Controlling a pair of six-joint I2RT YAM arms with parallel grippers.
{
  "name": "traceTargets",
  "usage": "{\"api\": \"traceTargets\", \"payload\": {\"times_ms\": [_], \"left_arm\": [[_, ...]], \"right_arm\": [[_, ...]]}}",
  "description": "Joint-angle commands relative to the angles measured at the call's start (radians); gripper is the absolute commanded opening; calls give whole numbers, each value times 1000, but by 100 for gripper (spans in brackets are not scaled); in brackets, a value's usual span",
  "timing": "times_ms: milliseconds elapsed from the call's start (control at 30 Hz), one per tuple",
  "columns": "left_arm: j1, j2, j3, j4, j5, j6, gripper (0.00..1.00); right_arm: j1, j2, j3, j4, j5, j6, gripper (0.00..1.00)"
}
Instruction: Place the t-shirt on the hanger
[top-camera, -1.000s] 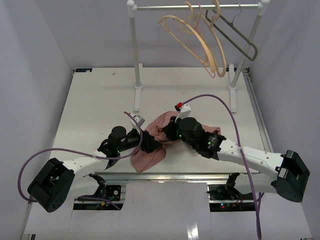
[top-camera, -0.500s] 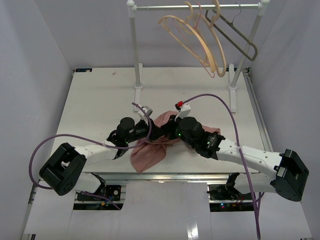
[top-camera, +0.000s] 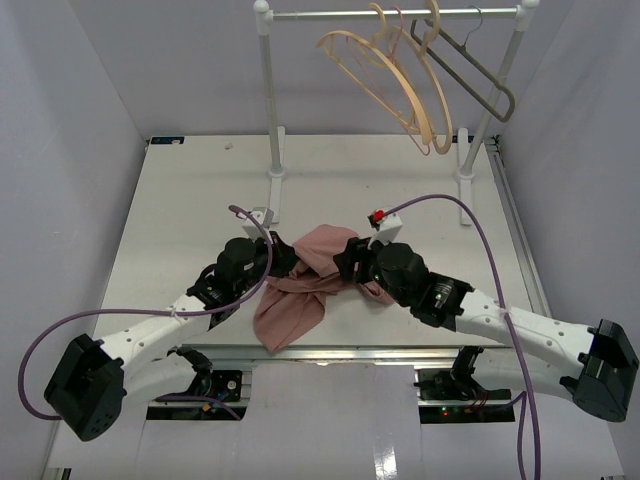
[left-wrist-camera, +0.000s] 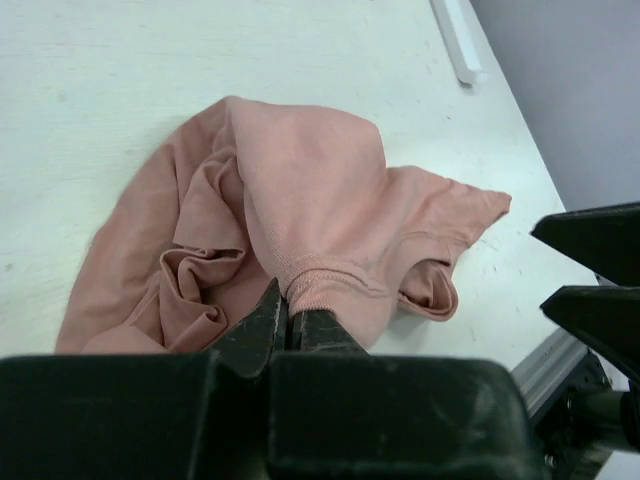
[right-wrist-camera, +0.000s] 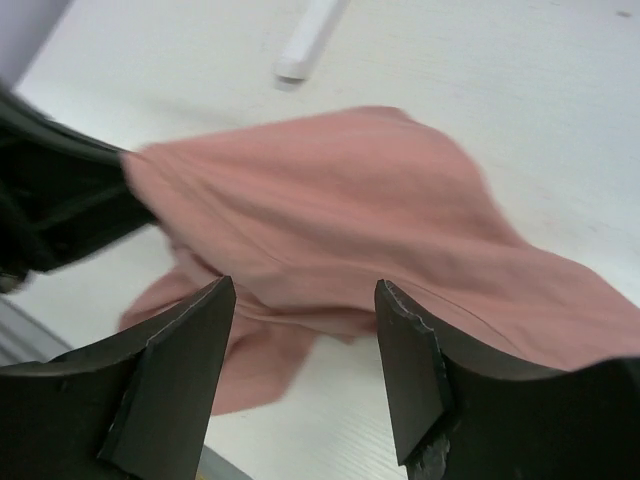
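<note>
The dusty-pink t-shirt (top-camera: 305, 275) lies crumpled near the table's front edge, between both arms. My left gripper (top-camera: 283, 258) is shut on a ribbed edge of the t-shirt (left-wrist-camera: 320, 200), which bunches at the gripper (left-wrist-camera: 290, 305) and is lifted slightly. My right gripper (top-camera: 348, 262) stands open just right of it. In the right wrist view this gripper (right-wrist-camera: 305, 290) hovers over the t-shirt (right-wrist-camera: 330, 200) with only air between its jaws. The beige wooden hanger (top-camera: 440, 105) hangs on the rack at the back.
A white clothes rack (top-camera: 390, 13) stands at the far side on two posts (top-camera: 272, 100). A thin pink wire hanger and a grey angular hanger (top-camera: 480, 75) also hang from it. The table's front edge (top-camera: 330, 350) is close in front of the shirt.
My left gripper has closed on the t-shirt's edge. My right gripper has opened, let the fabric go and drawn back a little to the right.
</note>
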Motion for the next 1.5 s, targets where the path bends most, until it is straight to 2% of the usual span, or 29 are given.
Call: {"api": "traceTargets", "payload": {"times_ms": [0,133,333,600,933,1133,1167,1200,1467], "left_arm": [[2,-70,22,-145,-130,-48,0],[3,-78,34,-178,-153,-66,0],[4,-65,50,-200,-167,-71,0],[5,-68,45,-206,-186,-64,0],[5,-58,51,-206,-177,-68,0],[5,-58,48,-206,-184,-63,0],[5,-58,48,-216,-188,-60,0],[5,-60,49,-247,-190,-58,0],[5,-169,1,-393,-197,-85,0]], "right_arm": [[-1,-46,-130,-97,247,13,63],[-1,20,-169,-104,327,25,58],[3,143,-169,-54,365,-47,55],[3,210,-190,73,399,-130,53],[2,290,-159,110,445,-163,48],[-14,326,-132,109,456,-179,22],[-13,319,-117,77,446,-180,11],[-13,312,-98,32,433,-156,8],[41,183,127,-573,306,48,8]]}}
